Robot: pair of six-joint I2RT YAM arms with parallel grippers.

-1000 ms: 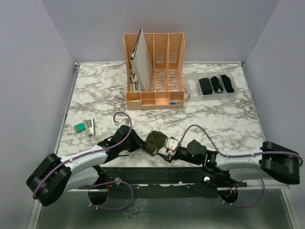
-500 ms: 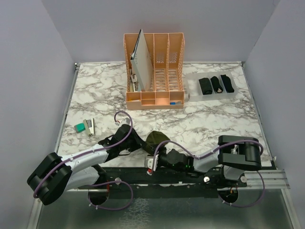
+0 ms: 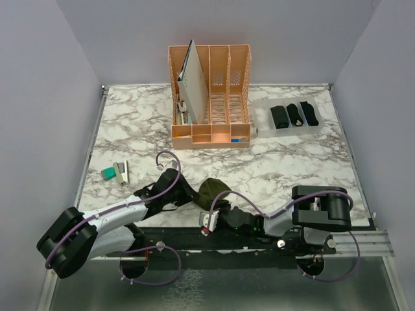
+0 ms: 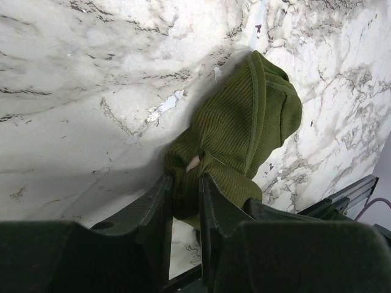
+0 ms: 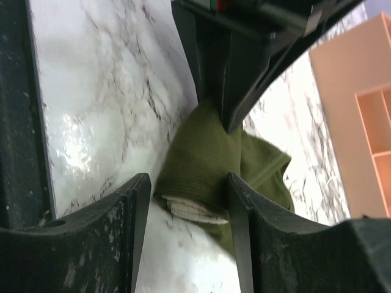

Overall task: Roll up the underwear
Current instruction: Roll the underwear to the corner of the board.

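The olive-green underwear point(image 3: 214, 190) lies partly rolled near the table's front edge. My left gripper point(image 3: 193, 198) is shut on its left end, and the left wrist view shows cloth point(image 4: 244, 128) pinched between the two fingers point(image 4: 160, 201). My right gripper point(image 3: 214, 208) points at the bundle from the near side. In the right wrist view it point(image 5: 188, 195) stands open around the roll's end, where the cream waistband point(image 5: 194, 210) shows. A gap remains at its left finger point(image 5: 137, 204). Three black rolled underwear point(image 3: 294, 115) lie in a clear tray point(image 3: 261, 111).
An orange file organiser point(image 3: 211, 97) with a white board in it stands at the back middle. A teal block point(image 3: 107, 173) and a small stapler-like thing point(image 3: 122, 172) lie at the left. The table's front rail point(image 3: 259, 243) runs just below both grippers.
The right arm has folded back and its gripper has swung from the underwear's right side to its near side, jaws narrowing a little. The left gripper has kept its hold.
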